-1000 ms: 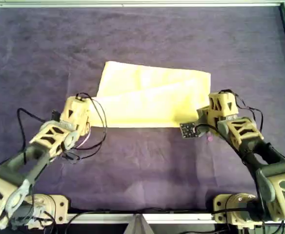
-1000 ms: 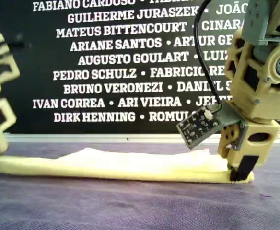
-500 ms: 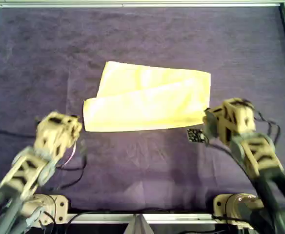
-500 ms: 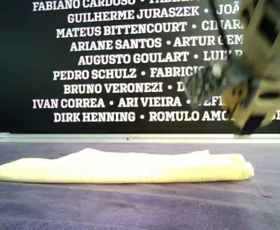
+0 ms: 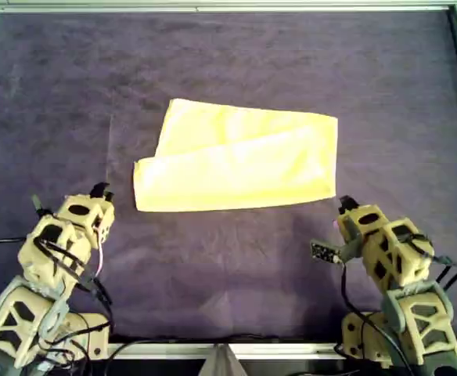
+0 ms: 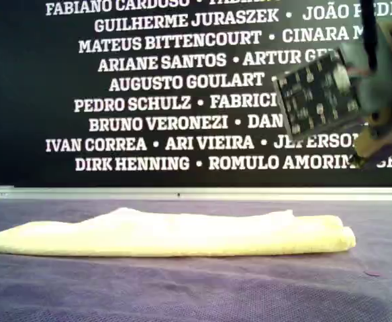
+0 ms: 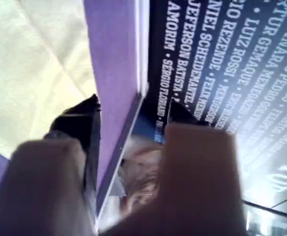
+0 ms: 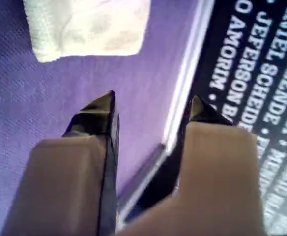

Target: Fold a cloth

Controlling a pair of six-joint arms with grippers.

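In the overhead view, the left tool (image 5: 99, 190) sat near the lower left, its jaws apart with nothing between them, just off the cloth's left corner. The cloth (image 5: 240, 166) lay folded in the middle of the purple tabletop (image 5: 236, 55), its long folded edge facing the arms and bare cover all around it. The right tool (image 5: 344, 205) sat at the lower right, jaws likewise spread and empty, just below the cloth's right corner without touching it.
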